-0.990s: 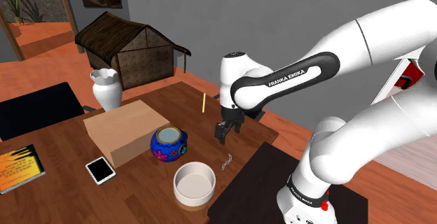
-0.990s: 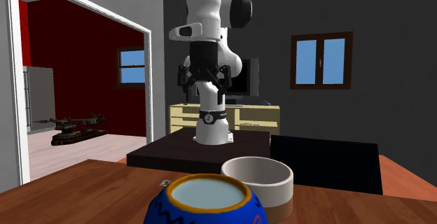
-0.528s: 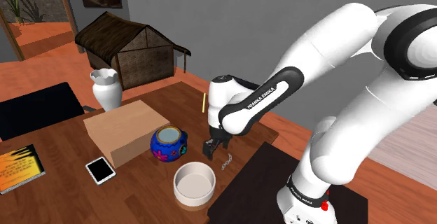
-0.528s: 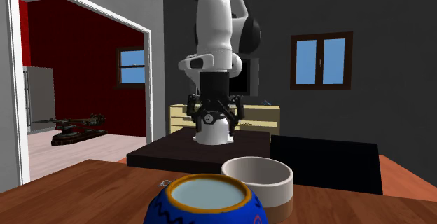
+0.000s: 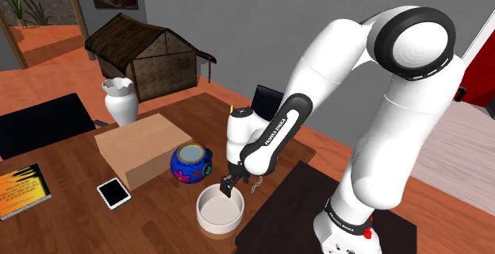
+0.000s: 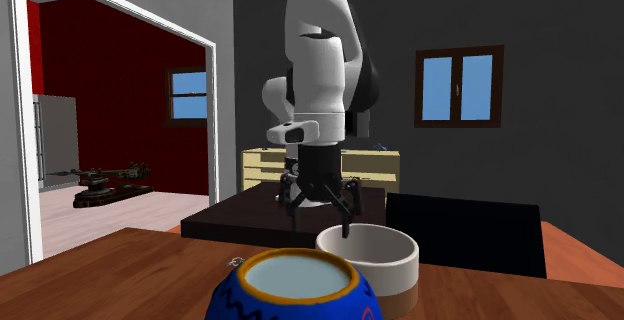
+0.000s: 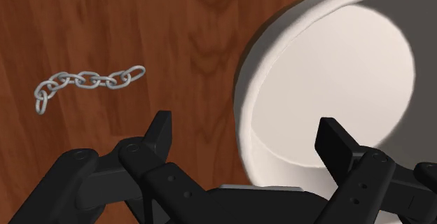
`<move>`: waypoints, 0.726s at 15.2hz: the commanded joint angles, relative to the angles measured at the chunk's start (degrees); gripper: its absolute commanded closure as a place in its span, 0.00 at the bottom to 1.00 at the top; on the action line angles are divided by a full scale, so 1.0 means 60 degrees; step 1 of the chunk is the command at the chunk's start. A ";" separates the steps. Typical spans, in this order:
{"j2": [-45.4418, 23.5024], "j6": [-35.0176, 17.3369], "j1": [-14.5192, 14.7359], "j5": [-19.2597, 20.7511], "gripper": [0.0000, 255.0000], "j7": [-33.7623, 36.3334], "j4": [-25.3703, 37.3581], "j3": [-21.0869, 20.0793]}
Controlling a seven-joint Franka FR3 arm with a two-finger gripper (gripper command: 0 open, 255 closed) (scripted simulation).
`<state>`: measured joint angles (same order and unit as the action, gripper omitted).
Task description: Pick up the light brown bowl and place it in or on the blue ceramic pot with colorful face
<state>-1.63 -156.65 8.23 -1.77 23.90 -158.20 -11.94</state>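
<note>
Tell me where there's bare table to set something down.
Bare wood lies between the tablet, the blue pot and the bowl, and between the book and the box. Crowded where the gripper straddles the bowl's rim beside the chain.

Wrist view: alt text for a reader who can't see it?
Open black gripper with the rim of an off-white bowl between its fingers, above a wooden table. A short silver chain lies on the table beside the bowl.
</note>
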 commanded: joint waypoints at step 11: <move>-0.1014 -0.0934 0.0059 0.0532 0.00 0.0400 0.0074 0.0153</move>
<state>-7.70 -162.24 8.58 1.42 26.29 -157.76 -11.02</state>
